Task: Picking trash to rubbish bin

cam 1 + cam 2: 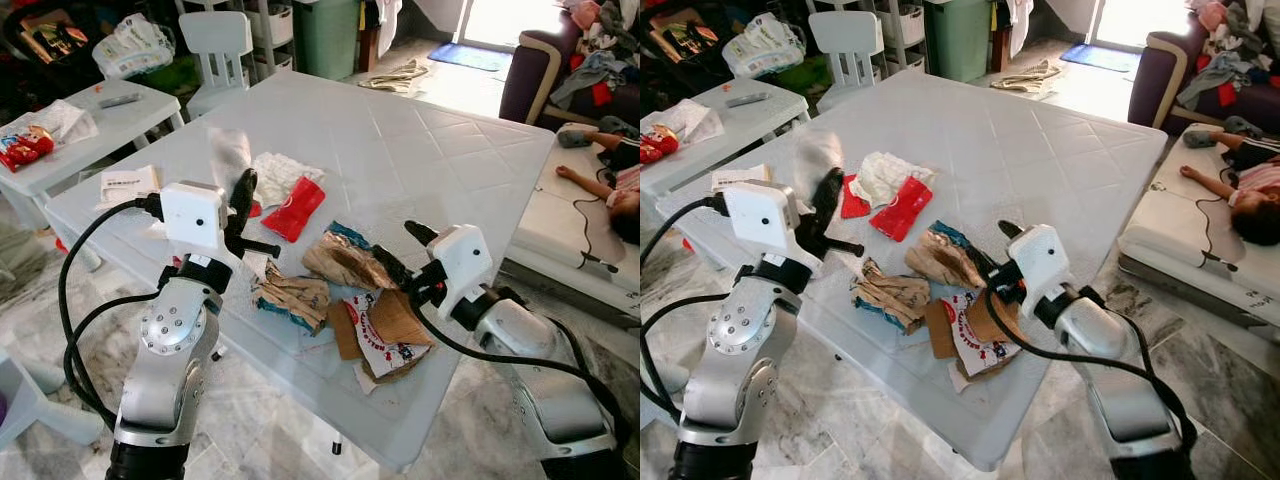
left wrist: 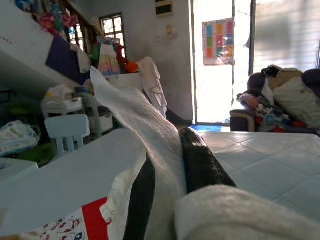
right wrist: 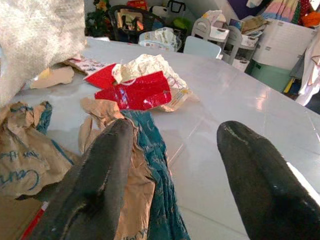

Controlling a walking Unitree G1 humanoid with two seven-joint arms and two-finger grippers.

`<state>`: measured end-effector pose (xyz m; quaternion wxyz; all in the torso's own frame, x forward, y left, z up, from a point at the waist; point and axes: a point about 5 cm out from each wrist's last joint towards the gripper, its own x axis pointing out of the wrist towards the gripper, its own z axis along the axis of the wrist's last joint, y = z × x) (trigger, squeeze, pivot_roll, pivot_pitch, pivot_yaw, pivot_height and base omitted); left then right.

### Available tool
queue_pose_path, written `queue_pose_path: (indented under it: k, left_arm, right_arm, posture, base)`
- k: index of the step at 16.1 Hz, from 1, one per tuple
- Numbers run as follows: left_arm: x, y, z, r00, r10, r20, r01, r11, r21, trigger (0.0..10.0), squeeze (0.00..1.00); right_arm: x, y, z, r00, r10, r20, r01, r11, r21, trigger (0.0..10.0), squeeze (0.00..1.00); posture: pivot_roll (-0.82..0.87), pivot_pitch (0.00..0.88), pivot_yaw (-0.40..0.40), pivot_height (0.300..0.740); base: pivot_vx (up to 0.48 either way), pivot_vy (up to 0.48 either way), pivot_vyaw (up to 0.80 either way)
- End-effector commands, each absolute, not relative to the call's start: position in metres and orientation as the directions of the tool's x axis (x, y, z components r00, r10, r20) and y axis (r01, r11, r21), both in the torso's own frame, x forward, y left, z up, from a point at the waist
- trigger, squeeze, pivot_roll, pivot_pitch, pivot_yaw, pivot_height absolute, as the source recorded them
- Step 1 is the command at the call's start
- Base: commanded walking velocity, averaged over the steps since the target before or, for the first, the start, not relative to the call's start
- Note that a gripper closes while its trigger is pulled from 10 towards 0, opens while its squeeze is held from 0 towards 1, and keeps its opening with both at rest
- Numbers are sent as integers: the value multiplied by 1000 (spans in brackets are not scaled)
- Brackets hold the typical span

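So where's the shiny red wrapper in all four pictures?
Left eye view: red wrapper mid-table, to the right of the left gripper.
Right eye view, same spot.
Left wrist view: can't tell.
Right wrist view, beyond the open right gripper.
Shared landmark: crumpled white paper touching it.

Marble floor [image 1: 270, 440], white table [image 1: 420, 170], dark sofa [image 1: 540, 70], sunlit doorway [image 2: 220, 60].

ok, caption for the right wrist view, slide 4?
Right gripper open over the white table, one finger against a crumpled brown bag, red wrapper beyond.
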<state>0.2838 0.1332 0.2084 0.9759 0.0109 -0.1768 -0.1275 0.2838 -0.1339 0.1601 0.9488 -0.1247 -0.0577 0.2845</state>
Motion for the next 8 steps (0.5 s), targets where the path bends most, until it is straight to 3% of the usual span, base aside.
queue_pose_path:
  k: [1,8]
  left_arm:
    - [284,132,208,905,-261,336,254,965,67,3608,0]
    - [278,130,213,896,-288,337,278,957,80,3804,0]
  right_arm:
    - [288,-130,161,821,569,46,-535,796,-284,10000,1000]
    - [323,-106,152,770,637,29,-623,761,-179,10000,1000]
  posture:
    - [-28,77,23,740]
    - [55,95,26,740]
  base:
    - [0,0,0]
    - [0,0,0]
